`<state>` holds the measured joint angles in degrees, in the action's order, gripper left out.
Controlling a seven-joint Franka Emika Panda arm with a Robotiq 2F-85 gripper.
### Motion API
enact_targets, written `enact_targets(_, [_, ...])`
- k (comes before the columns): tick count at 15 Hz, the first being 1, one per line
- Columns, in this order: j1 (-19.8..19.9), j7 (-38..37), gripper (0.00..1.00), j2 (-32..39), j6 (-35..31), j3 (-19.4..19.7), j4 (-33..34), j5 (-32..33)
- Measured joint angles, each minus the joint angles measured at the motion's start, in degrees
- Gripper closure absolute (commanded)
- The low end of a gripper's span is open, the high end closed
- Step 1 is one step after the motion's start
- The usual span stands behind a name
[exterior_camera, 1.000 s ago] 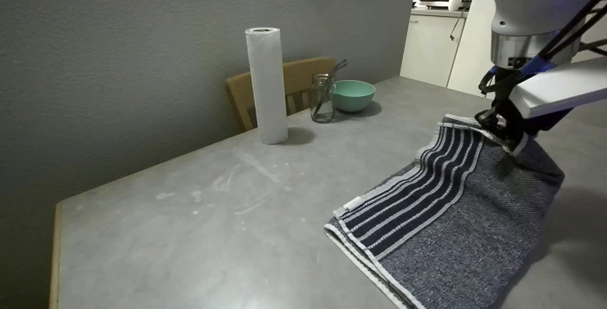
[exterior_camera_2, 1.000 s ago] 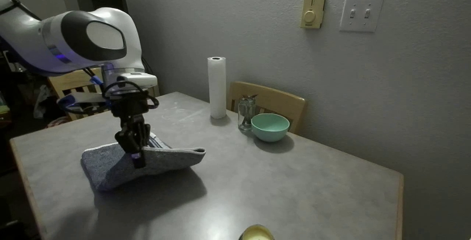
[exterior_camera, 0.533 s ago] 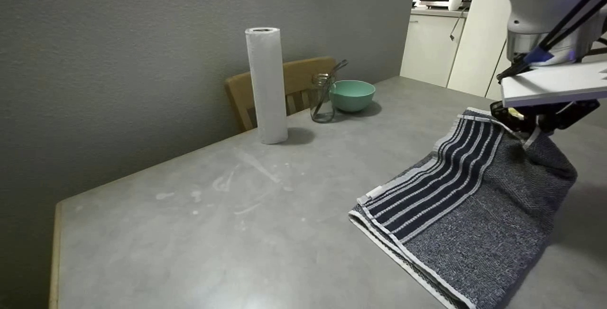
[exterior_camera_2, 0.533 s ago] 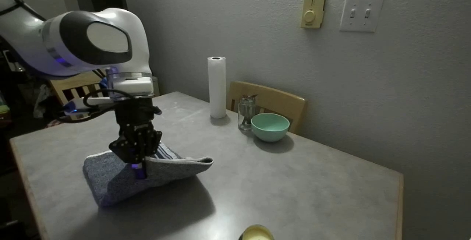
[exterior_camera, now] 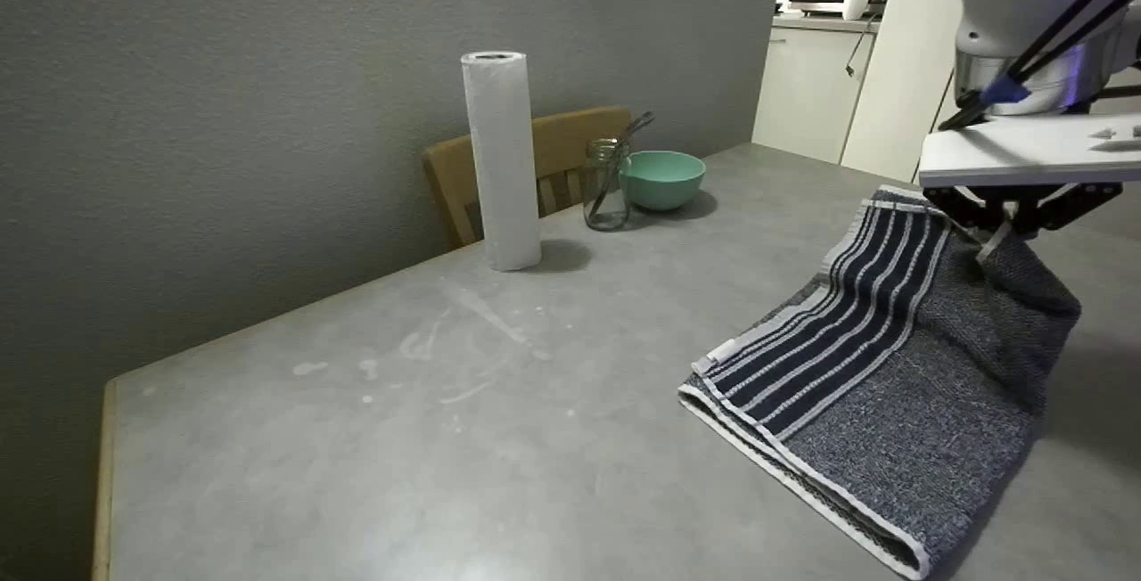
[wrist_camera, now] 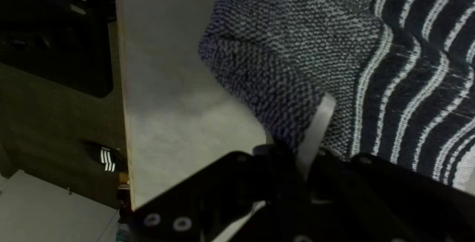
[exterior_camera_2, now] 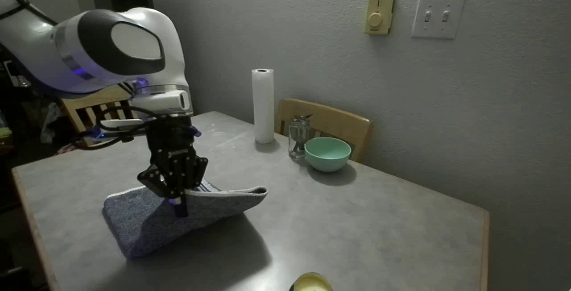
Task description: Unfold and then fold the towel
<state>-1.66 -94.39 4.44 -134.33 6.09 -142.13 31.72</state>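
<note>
The jaws are clenched on the towel (exterior_camera: 927, 412), pinching it near a corner or along an edge, which of the two I cannot tell; in the wrist view a white strip of hem (wrist_camera: 317, 127) stands out from between them, with a dark fold (wrist_camera: 267, 90) of terry just beside it. The arm (exterior_camera_2: 129, 50) comes down from above over the grey surface (exterior_camera: 401, 492). Part of the towel is lifted in the grip and part rests on the surface: in an exterior view a flap (exterior_camera_2: 232, 200) slants outward, raised, with a broad shadow (exterior_camera_2: 214, 255) under it. Its navy band (exterior_camera: 842, 331) with white stripes runs in waves down one side, and along the end away from the jaws the white-hemmed layers lie one over another, so the cloth is doubled there. Well apart from the towel, toward the wall (exterior_camera_2: 312, 27), a tall white paper roll (exterior_camera: 502, 162) stands upright on the surface. A glass jar (exterior_camera: 599, 202) holding dark utensils (exterior_camera: 636, 124) stands between the roll and a green bowl (exterior_camera: 667, 184), just beside the bowl, in both exterior views. A wooden chair (exterior_camera: 570, 140) is behind them. Pale smears (exterior_camera: 486, 312) mark the surface nearby. On the wall are a beige dial control (exterior_camera_2: 379, 14) and a double light switch (exterior_camera_2: 439, 16). A round, yellow-topped thing (exterior_camera_2: 312, 283) is cut off by the bottom of an exterior view; too little of it shows to name it.
</note>
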Motion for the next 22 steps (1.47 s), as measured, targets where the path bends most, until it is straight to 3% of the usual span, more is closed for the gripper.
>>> enact_targets(4, [1.7,0.3,0.98,0.0,0.1,1.1,2.1,1.3])
enact_targets(5, [2.0,0.5,0.69,0.0,0.1,1.1,2.6,1.6])
enact_targets(6, [2.3,0.8,0.67,0.0,0.1,1.1,3.1,1.7])
enact_targets(7, [2.3,1.2,0.87,0.1,0.1,1.1,3.6,1.7])
enact_targets(10, [2.3,2.3,0.67,0.2,0.1,1.0,4.3,1.7])
enact_targets(22, [2.3,2.5,0.67,0.2,0.1,1.0,4.4,1.7])
